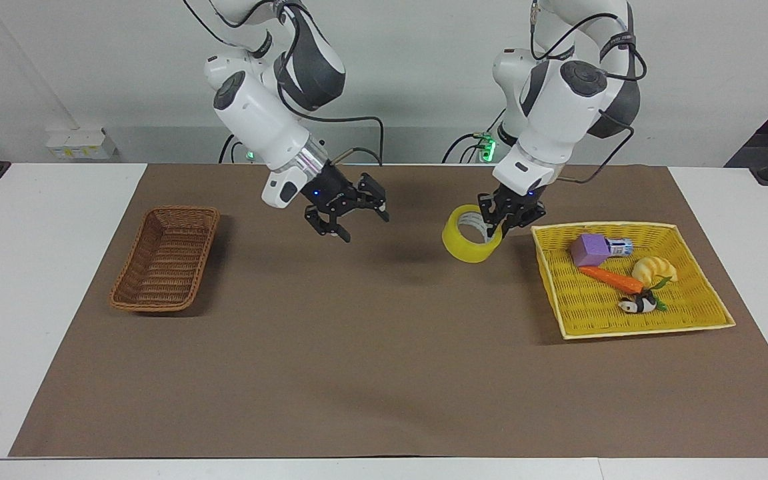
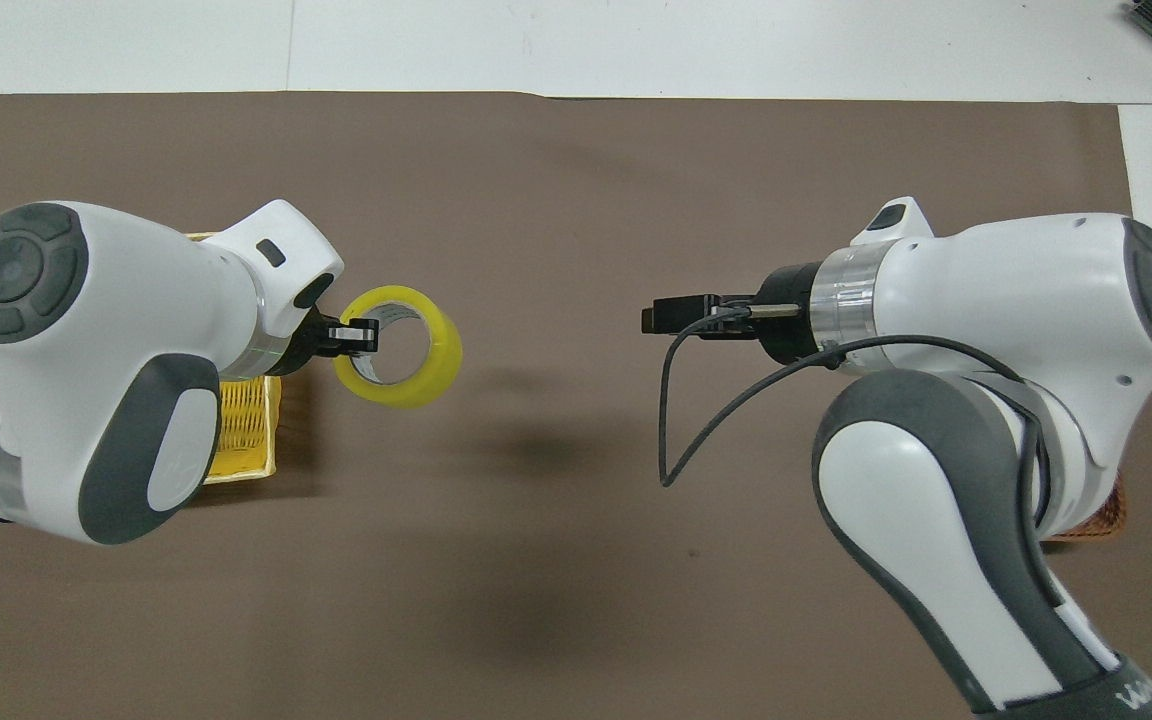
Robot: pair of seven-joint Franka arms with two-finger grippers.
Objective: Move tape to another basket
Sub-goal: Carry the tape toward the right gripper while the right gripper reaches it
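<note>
Over the brown mat, between both baskets, the left gripper [image 1: 505, 217] pinches the translucent yellow tape roll [image 1: 468, 234] by its wall. The right gripper [image 1: 349, 215] hovers wide open — a mistimed handover drops it short of the deep brown wicker basket [image 1: 165, 259].

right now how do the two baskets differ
The wicker basket is brown, narrow and deep, and holds nothing; the yellow basket is wide, flat and square, holding a purple block, a carrot and other small toys. The brown one sits at the right arm's end of the table, the yellow at the left arm's. Both are woven.
</note>
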